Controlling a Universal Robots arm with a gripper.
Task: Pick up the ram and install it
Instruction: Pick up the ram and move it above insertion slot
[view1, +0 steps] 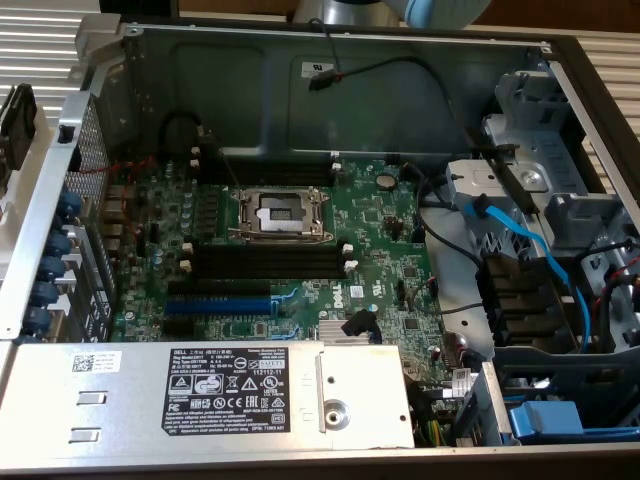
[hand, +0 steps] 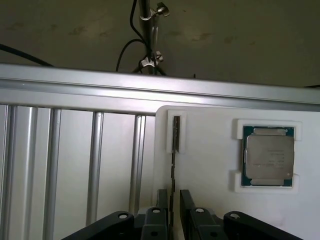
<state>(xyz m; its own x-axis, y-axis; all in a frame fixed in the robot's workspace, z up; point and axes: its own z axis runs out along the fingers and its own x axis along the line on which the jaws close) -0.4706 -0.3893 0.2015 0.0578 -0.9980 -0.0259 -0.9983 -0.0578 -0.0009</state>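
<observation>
The ram (hand: 175, 135) stands on its edge in a slot of a white holder tray (hand: 210, 210), so I see it as a thin dark strip. My gripper (hand: 174, 200) is open right over it, one black finger (hand: 163, 197) on each side of the stick's near end, with small gaps to the board. In the exterior view the open computer case shows the green motherboard (view1: 380, 250) with the black memory slots (view1: 265, 262) with white end clips lying bare below the CPU socket (view1: 278, 212).
A CPU chip (hand: 268, 156) sits in its own pocket of the white tray beside the ram. The tray rests on a ribbed aluminium table (hand: 75, 165) with a rail (hand: 150, 90) behind. In the case are a blue slot (view1: 215, 305), a power supply (view1: 200, 395) and blue cables (view1: 530, 250).
</observation>
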